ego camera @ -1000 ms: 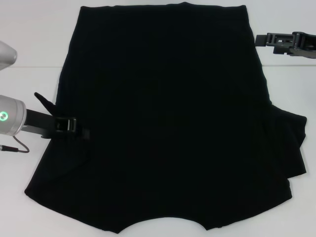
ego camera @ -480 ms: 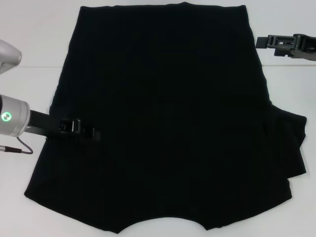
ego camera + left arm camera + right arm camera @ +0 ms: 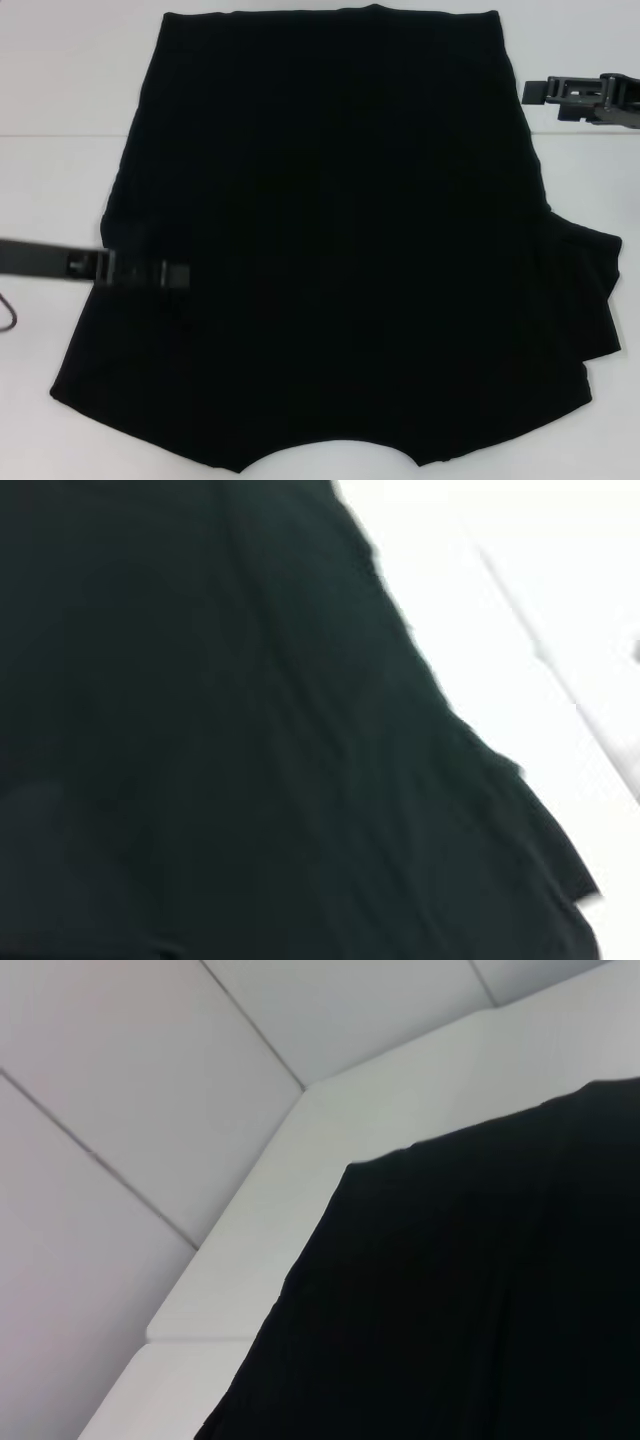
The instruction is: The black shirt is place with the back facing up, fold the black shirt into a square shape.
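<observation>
Lying flat on the white tabletop (image 3: 60,120), the black shirt (image 3: 340,250) has its left sleeve folded in; right sleeve outstanding. Left claw (image 3: 175,273) hovers over the left fold, right claw (image 3: 535,92) hovers far right; whether either is open or closed cannot be told.

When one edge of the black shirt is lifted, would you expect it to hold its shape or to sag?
The black shirt will probably sag: it lies flat on the white table, and its right sleeve already shows soft pleats. It likely drags rather than slides whole, so a push from the left end effector would bunch it.
</observation>
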Robot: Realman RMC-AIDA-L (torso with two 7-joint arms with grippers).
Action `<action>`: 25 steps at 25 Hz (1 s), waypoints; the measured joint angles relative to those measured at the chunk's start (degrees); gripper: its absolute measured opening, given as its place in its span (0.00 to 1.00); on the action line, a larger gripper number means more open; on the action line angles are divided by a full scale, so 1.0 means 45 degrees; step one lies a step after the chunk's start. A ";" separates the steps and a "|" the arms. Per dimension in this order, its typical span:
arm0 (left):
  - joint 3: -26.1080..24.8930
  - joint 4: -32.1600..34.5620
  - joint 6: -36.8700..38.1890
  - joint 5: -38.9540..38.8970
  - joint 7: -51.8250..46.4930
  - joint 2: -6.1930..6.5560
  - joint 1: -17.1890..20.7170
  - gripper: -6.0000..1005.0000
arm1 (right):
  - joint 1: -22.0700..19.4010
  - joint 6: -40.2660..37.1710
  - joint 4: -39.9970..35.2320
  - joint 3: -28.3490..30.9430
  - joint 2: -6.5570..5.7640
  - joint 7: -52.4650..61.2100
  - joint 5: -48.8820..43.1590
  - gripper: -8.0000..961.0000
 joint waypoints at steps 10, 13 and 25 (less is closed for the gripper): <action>-0.0114 0.0211 0.0099 -0.0048 0.3661 -0.0875 0.0607 0.49 | -0.0488 -0.1898 -0.0066 -0.0047 -0.0909 0.1110 -0.1028 0.98; -0.0192 0.0226 -0.0092 -0.0076 0.3608 -0.0919 0.0542 0.49 | -0.0774 -0.2602 -0.0356 0.0004 -0.1099 0.2262 -0.2252 0.98; -0.0206 0.0242 -0.0161 -0.0883 0.3612 -0.0919 0.0286 0.49 | -0.1086 -0.3705 -0.0821 0.0110 -0.1171 0.3157 -0.4261 0.86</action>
